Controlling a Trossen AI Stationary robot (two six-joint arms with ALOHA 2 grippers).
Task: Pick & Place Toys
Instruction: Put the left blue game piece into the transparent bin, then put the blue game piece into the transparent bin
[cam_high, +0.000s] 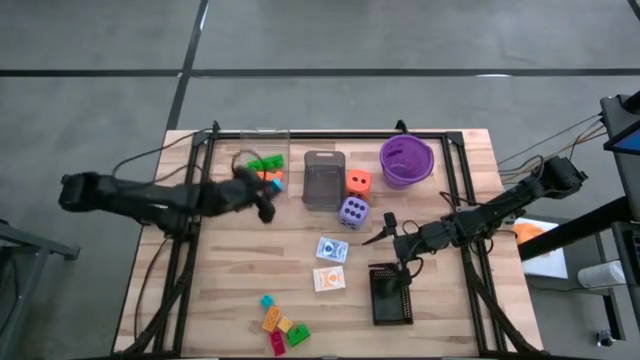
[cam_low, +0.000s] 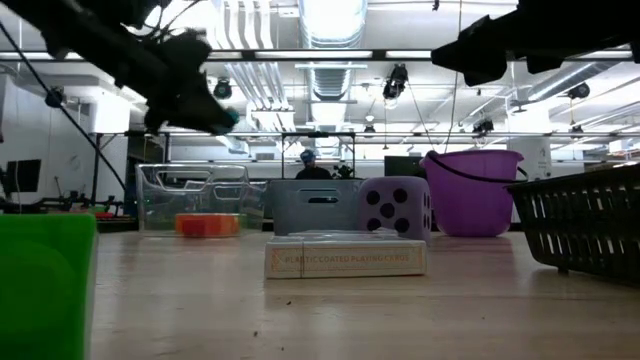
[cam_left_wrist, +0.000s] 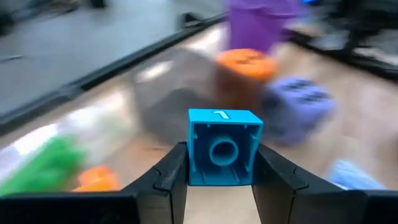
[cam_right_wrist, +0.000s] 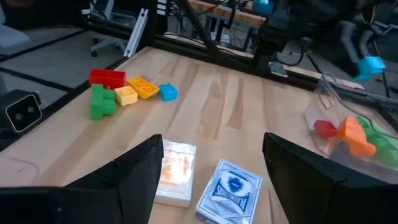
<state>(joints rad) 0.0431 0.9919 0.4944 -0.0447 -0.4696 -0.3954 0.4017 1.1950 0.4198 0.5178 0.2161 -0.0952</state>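
My left gripper (cam_high: 268, 200) is shut on a blue brick (cam_left_wrist: 224, 146) in the air, just on the near side of the clear bin (cam_high: 264, 163). Green, orange and red bricks (cam_right_wrist: 348, 132) lie in that bin. My right gripper (cam_high: 383, 233) is open and empty, above the table to the right of two card packs (cam_high: 331, 264). An orange die (cam_high: 358, 182) and a purple die (cam_high: 352, 211) stand on the table beside the grey bin (cam_high: 322, 180). A cluster of loose bricks (cam_high: 282, 327) lies near the front edge. My left gripper pinches the blue brick between its two fingers, on two opposite side walls (cam_left_wrist: 193, 163). The brick's hollow underside faces the wrist camera. The brick is lifted clear of the table and also shows in the low view (cam_low: 232, 120).
A purple bowl (cam_high: 405, 160) stands at the far right and a black bin (cam_high: 390, 295) at the near right. Dark frame rails (cam_high: 190, 270) run along both sides of the table. Bare wood lies between the clear bin and the loose bricks.
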